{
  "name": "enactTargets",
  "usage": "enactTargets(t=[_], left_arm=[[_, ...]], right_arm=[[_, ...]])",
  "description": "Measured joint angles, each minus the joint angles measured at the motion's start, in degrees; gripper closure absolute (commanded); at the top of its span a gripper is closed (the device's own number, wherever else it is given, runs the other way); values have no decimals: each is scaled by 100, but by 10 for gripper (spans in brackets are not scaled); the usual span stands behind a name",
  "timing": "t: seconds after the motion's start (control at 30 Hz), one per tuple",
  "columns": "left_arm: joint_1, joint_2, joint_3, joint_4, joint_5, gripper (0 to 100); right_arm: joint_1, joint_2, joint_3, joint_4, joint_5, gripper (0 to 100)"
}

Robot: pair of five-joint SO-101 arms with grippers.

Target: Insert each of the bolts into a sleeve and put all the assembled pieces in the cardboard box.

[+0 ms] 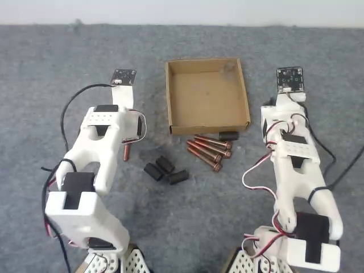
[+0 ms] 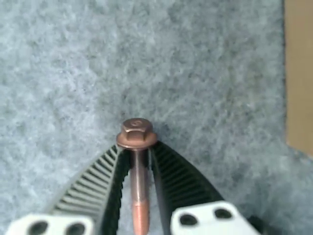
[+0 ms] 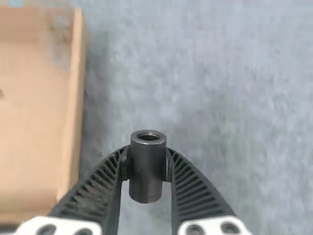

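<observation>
The left tool [image 2: 139,151] is closed narrowly on a copper flange bolt [image 2: 137,133], gripping the shank just under the head. The right tool [image 3: 146,159] is clamped across a black sleeve [image 3: 147,147], with the bore left free. We judge both parts rigid, smooth and slip-prone. Loose sleeves [image 1: 165,169] and spare bolts [image 1: 207,149] lie on the worktop [image 1: 187,227] near the cardboard box [image 1: 245,96].

Light: bright, even and soft, seemingly from overhead.
Shadows: faint and short; a soft dark band on the carpet [image 3: 220,73] beside the cardboard box [image 3: 74,98] wall.
Glare: mild sheen on the bolt [image 2: 136,133] head and sleeve [image 3: 147,166] rim.
</observation>
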Motion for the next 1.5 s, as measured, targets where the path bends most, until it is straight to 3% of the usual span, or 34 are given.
enactTargets(t=[0.27,0.63,0.93,1.13,1.33,1.5], left_arm=[[0,0,0,0,0,990],[0,0,0,-70,0,990],[0,0,0,-123,0,990],[0,0,0,-123,0,990],[9,0,0,-123,-9,990],[9,0,0,-123,-9,990]], right_arm=[[-501,360,0,-1108,0,992],[-923,1582,79,-4308,0,992],[-1837,1565,1582,-6558,0,992],[-2295,1204,2523,-7332,-53,992],[-2523,800,3305,-7648,-1310,992],[-2945,396,3903,-7657,-1591,992]])
